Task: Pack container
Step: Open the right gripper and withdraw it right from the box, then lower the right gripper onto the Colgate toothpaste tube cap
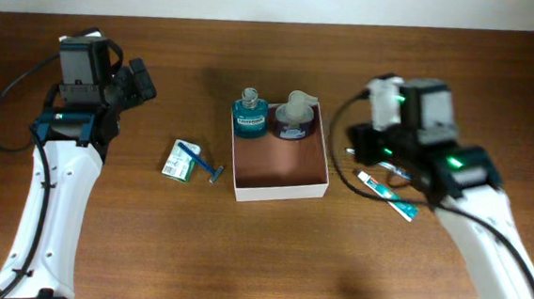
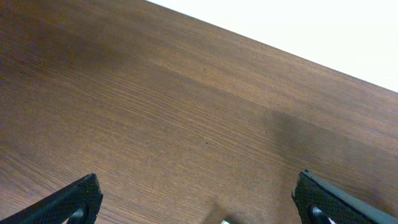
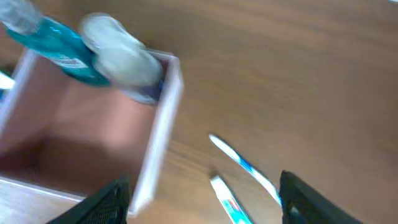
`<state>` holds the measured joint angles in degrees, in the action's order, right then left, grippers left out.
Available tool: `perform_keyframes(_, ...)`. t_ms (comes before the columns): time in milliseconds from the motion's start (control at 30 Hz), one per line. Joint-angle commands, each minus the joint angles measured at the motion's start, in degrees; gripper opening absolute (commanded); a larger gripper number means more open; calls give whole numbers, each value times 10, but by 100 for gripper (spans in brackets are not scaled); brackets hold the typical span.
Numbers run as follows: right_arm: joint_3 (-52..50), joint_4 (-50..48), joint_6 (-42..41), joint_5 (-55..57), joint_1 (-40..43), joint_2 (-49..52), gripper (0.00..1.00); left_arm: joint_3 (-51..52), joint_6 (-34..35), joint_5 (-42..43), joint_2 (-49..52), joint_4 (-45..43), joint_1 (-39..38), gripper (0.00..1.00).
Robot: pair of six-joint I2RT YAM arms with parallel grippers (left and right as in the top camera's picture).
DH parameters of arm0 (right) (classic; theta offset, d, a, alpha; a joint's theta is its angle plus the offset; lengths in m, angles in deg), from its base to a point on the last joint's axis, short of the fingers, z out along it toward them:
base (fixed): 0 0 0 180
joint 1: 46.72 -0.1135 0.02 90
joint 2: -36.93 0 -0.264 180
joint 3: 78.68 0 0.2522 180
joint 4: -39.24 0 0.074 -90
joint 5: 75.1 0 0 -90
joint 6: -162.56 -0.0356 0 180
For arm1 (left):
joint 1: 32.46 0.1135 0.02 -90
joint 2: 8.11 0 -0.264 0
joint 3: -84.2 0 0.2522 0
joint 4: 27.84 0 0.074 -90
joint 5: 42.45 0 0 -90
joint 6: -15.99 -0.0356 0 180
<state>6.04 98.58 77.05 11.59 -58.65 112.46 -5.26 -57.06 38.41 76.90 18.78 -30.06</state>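
From overhead, the container sits near the middle of the tabletop, a little toward the far edge. A teal bottle and a white-capped pump bottle stand side by side against its far wall, and the rest of its reddish-brown floor is bare. The left arm reaches up along the left side of the tabletop, elbow bent. Its left gripper points toward the far edge, well apart from the container. Between them lie a green-white packet and a blue razor. The right arm comes in from the near right corner, and its right gripper is just beside the container's right wall, above a small tube lying flat on the wood. In the left wrist view, the left gripper has its fingers spread wide over bare wood – released, grasping nothing. The right wrist view is blurred. It shows the right gripper tilted, fingers wide apart and empty – released – over the container's right wall, with a toothbrush on the wood beside it.
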Motion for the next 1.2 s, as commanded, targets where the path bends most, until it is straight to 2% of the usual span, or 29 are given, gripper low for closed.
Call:
perform_keyframes(0, 0, 55, -2, 43, 32, -42, 72, -7, -1, 2, -1, -2, 3, 99)
perform_keyframes(233, -5, 164, -2, 42, 67, -39, 70, -7, -1, 2, -1, -2, 3, 99)
perform_keyframes(467, -6, 161, -2, 42, 67, 29, 55, -7, -1, 2, -1, -2, 3, 99)
perform_keyframes(600, -6, 162, -2, 40, 67, 87, 55, -7, -1, 2, -1, -2, 3, 99)
perform_keyframes(767, -7, 143, -1, 40, 67, 163, 45, -7, -1, 2, -1, -2, 3, 99)
perform_keyframes(1033, -7, 79, 127, -39, 66, 248, 41, -7, -1, 2, -1, -2, 3, 99)
perform_keyframes(1167, -7, 62, 169, -39, 67, 261, 41, -7, -1, 2, -1, -2, 3, 99)
